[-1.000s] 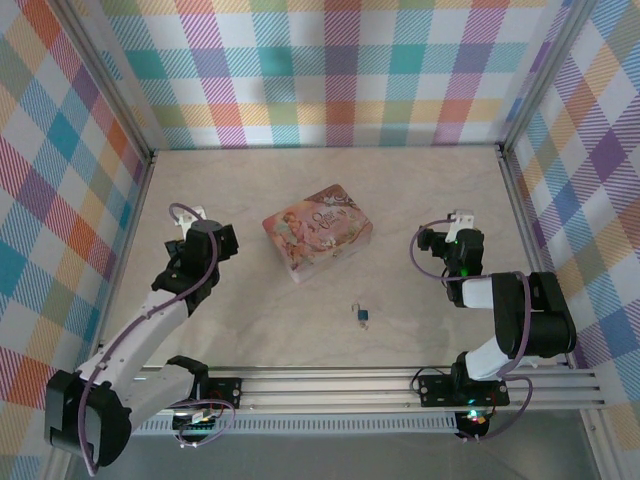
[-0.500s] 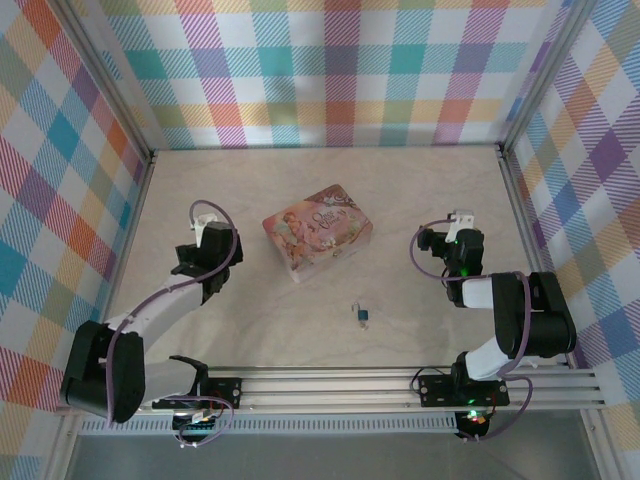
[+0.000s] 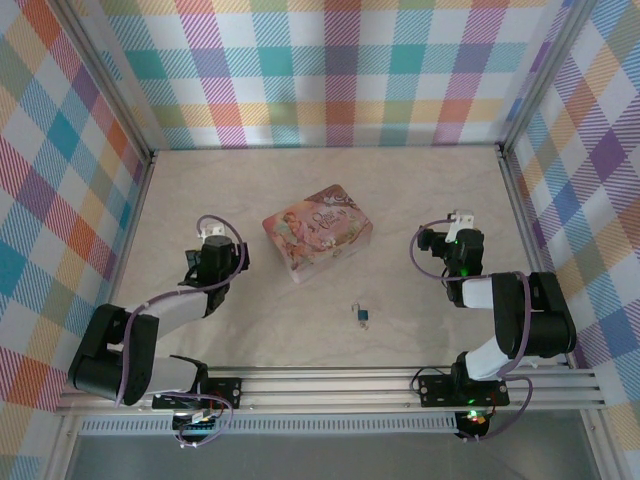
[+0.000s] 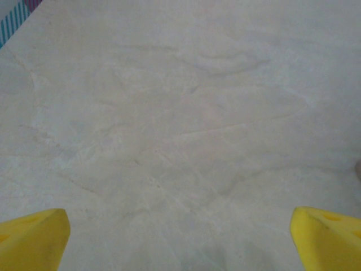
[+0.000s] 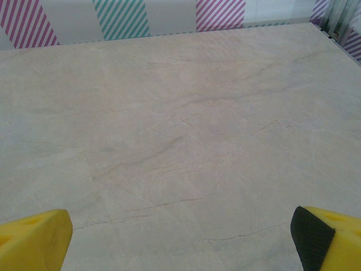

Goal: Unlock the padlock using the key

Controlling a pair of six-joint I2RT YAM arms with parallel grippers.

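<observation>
The padlock (image 3: 361,316) lies near-centre, on the near side of the tin (image 3: 317,232). The left gripper (image 4: 177,228) and right gripper (image 5: 179,228) gape empty. The right is closer, with the padlock to its near-left.

You have a pale beige, marble-veined table (image 3: 420,190) in front of you. A pink illustrated rectangular tin (image 3: 317,232) lies flat near its middle, turned at an angle. A tiny blue-bodied padlock (image 3: 362,317) lies near it on the side closer to you, apart from it.

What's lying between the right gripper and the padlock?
Nothing: the top view shows only bare table between the right gripper and the padlock.
</observation>
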